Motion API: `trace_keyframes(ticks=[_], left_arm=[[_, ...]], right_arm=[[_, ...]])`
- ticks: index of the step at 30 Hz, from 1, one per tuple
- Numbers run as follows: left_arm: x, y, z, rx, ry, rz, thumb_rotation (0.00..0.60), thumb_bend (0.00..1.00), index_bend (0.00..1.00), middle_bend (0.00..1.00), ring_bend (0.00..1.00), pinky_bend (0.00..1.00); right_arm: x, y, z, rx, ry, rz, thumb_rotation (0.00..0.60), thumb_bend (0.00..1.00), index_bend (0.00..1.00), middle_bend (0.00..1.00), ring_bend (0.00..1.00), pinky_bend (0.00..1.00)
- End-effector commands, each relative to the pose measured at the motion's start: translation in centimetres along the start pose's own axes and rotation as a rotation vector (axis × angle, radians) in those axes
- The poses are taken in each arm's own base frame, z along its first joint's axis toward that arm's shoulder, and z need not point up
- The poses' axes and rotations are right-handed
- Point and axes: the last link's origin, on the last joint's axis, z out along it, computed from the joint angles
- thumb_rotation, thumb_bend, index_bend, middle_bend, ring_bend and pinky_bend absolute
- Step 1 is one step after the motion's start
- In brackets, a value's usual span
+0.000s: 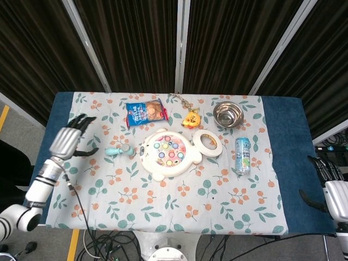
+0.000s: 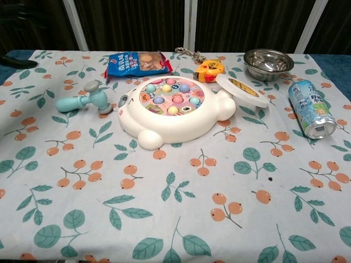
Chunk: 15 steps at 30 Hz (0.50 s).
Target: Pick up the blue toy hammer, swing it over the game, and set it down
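Note:
The blue toy hammer [image 1: 120, 150] [image 2: 85, 100] lies flat on the floral cloth just left of the white whack-a-mole game [image 1: 167, 153] [image 2: 173, 109], its head toward the game. Nothing holds it. My left hand [image 1: 69, 141] hovers open with fingers spread near the table's left side, well apart from the hammer; only dark fingertips [image 2: 19, 63] show at the chest view's left edge. My right hand [image 1: 331, 187] hangs off the table's right edge with its fingers apart, holding nothing.
A blue snack bag [image 1: 145, 113], a yellow toy [image 1: 191, 118], a steel bowl [image 1: 228, 114], a tape roll [image 1: 207, 142] and a lying drink can [image 1: 242, 155] ring the game's back and right. Cables hang below the front edge.

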Motion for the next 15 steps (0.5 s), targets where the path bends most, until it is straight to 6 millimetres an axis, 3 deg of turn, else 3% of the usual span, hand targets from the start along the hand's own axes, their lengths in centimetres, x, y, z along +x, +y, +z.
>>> trace_keyframes(ticks=[1, 5, 9, 15], left_arm=[[1.8, -3.5, -6.1, 0.19, 0.082, 0.043, 0.6, 0.19, 0.11, 0.15, 0.01, 0.14], [1.5, -4.1, -10.8, 0.27, 0.093, 0.052, 0.6, 0.19, 0.15, 0.17, 0.01, 0.14], [0.7, -3.3, -14.7, 0.293, 0.108, 0.071, 0.6, 0.19, 0.18, 0.19, 0.02, 0.14], [0.8, -1.4, -17.4, 0.296, 0.133, 0.106, 0.6, 0.19, 0.18, 0.19, 0.02, 0.14]], right_arm=[[-0.1, 0.0, 0.3, 0.007, -0.005, 0.012, 0.6, 0.2, 0.0, 0.13, 0.0, 0.0], [-0.5, -0.1, 0.7, 0.024, -0.01, 0.021, 0.6, 0.2, 0.0, 0.14, 0.0, 0.0], [-0.9, -0.4, 0.6, 0.036, -0.015, 0.02, 0.6, 0.2, 0.01, 0.14, 0.0, 0.0], [-1.1, -0.8, 0.4, 0.052, -0.012, 0.019, 0.6, 0.2, 0.01, 0.14, 0.0, 0.0]])
